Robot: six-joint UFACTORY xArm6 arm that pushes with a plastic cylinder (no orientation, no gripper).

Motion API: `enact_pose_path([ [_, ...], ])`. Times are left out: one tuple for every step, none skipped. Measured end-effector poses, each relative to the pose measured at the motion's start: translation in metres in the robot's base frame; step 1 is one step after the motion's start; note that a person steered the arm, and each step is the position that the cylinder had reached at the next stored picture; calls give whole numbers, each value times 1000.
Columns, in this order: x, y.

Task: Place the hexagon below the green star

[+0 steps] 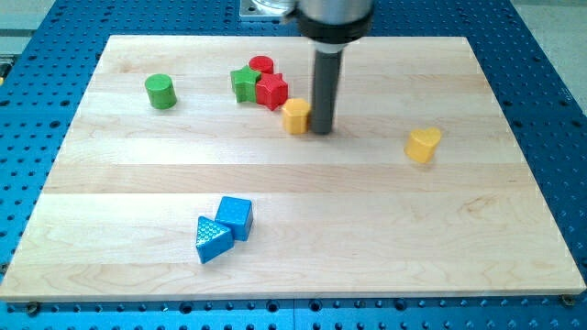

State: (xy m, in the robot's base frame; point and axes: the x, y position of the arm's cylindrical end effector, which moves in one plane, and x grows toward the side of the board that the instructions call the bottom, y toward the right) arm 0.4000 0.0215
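**Tip at the right side of the yellow hexagon, below and right of the green star**

The table [293, 266] is a pale wooden board that fills most of the view and rests on a blue perforated base [550, 55].

The arm's rod [326, 92] descends from the view's top, just right of centre. It carries no end effector, so there is no released, clenched or grasping state to report. My tip [323, 131] meets the table just beside the right side of the yellow hexagon [295, 116]; whether they touch cannot be told.

The yellow hexagon lies below and to the right of the green star [244, 84], not directly beneath it. The red star [271, 92] sits between them, touching the green star and close to the hexagon's upper left. The red cylinder [261, 65] stands just behind both stars.

The blue cube [235, 217] and the blue triangle [212, 239] touch each other in the lower left area, well apart from the cluster.

The green cylinder [160, 91] stands alone at the upper left. The yellow heart [423, 144] lies alone at the right.
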Motion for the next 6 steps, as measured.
enact_pose_path([
  [2, -26],
  [-4, -30],
  [18, -93],
  [-7, -96],
  [-14, -77],
  [25, -66],
])
